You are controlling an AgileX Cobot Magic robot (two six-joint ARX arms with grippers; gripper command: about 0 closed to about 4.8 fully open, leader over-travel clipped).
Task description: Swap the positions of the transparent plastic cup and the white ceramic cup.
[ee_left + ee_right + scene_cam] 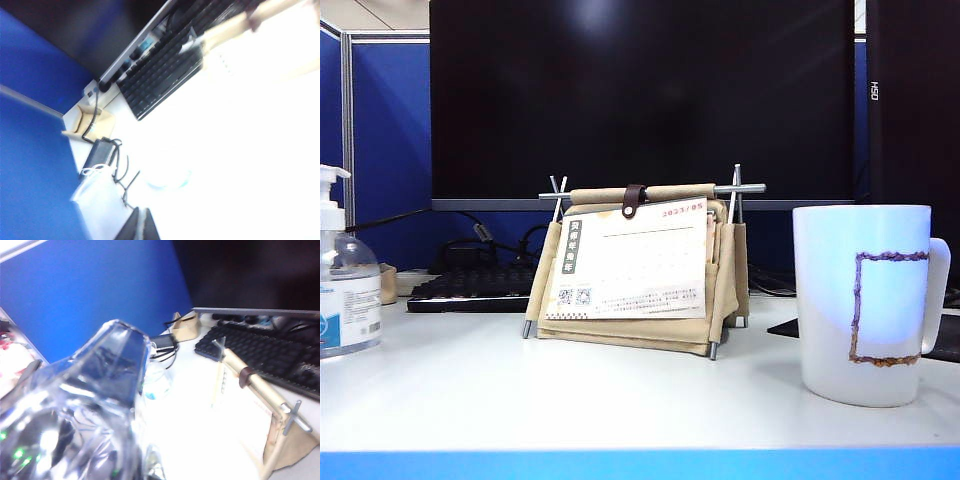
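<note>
The white ceramic cup (865, 300) stands on the desk at the right in the exterior view, its handle to the right and a brown-purple rectangle on its side. The transparent plastic cup (95, 410) fills the right wrist view close to the camera, lifted off the desk in my right gripper, whose fingers are hidden behind its faceted wall. My left gripper (142, 211) hangs above the desk's left end, its two dark fingers pressed together with nothing between them. Neither gripper shows in the exterior view, nor does the clear cup.
A clear pump bottle (342, 275) stands at the left edge of the desk. A beige calendar stand (640, 265) sits in the middle, with a black keyboard (470, 288) and a dark monitor (640, 100) behind it. Cables and a blue partition (35, 165) lie beyond the left end.
</note>
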